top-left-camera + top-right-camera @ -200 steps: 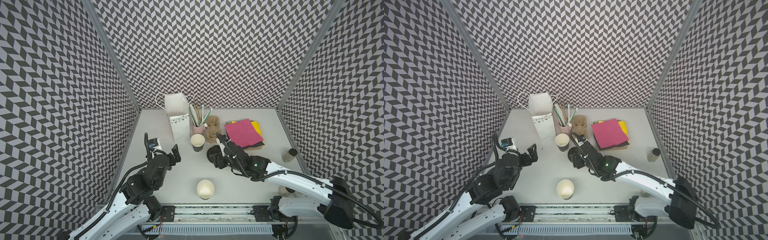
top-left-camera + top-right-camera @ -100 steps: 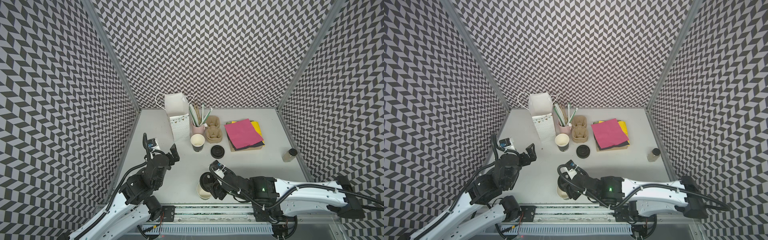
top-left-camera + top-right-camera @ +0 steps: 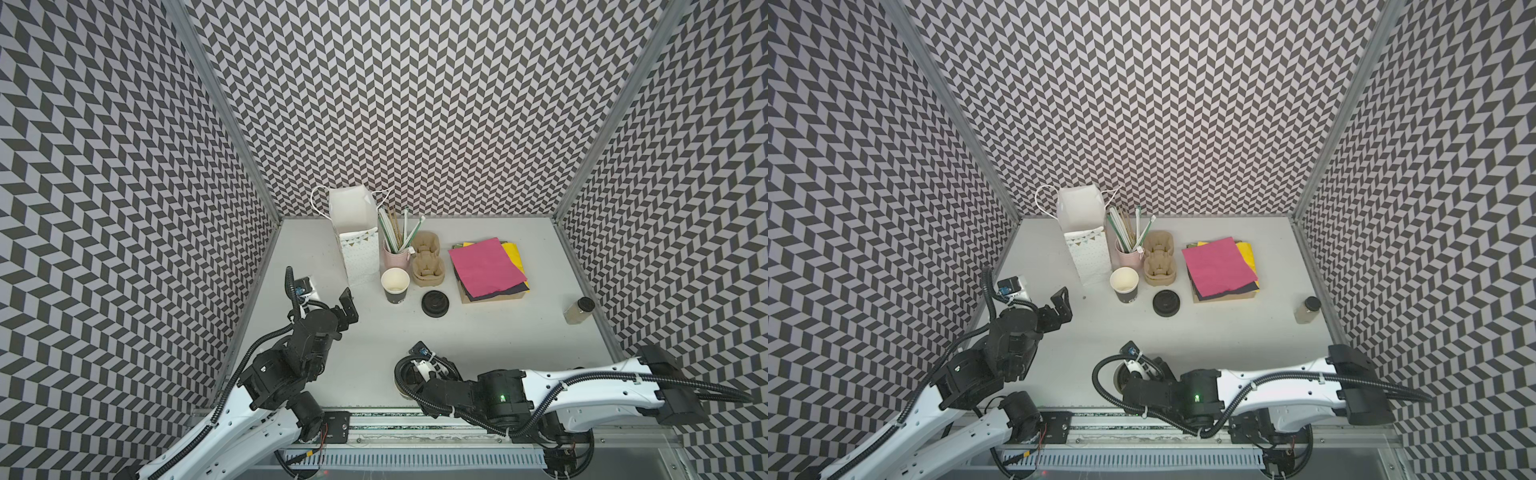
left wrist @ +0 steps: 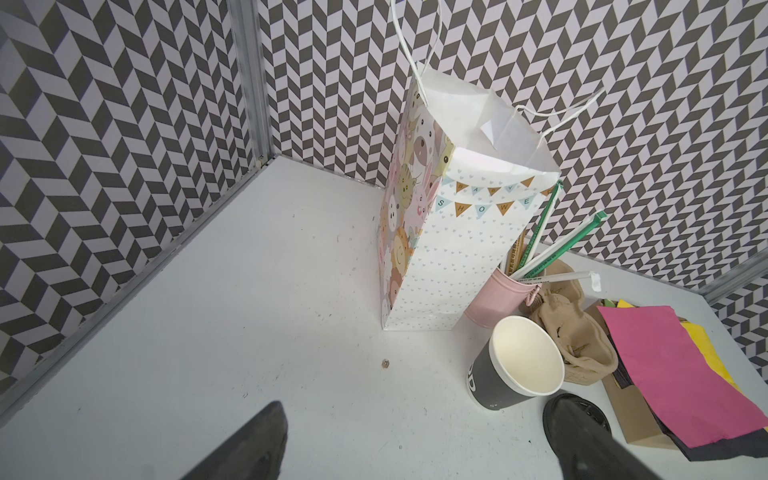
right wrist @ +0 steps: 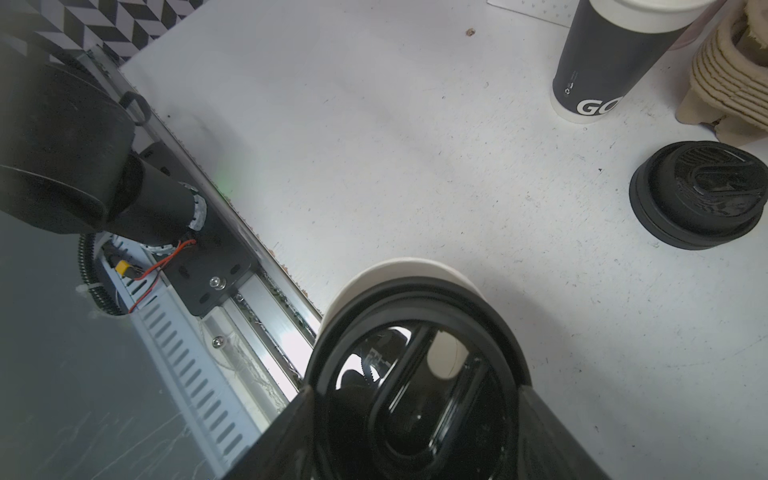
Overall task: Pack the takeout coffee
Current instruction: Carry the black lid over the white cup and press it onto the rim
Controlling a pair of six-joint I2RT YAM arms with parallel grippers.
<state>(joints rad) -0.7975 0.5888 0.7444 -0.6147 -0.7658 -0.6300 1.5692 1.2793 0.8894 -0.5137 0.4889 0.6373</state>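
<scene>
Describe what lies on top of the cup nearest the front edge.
A black lid, gripped by the right claw, sits over the cup; only part of its cream rim shows. The inside is hidden.

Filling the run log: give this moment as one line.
right hand: gripping lid over front cup | left hand: open, empty

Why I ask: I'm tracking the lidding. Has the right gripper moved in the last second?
Yes. The right gripper moved from the lid stack toward the near rail, now holding a lid over the front cup.
</scene>
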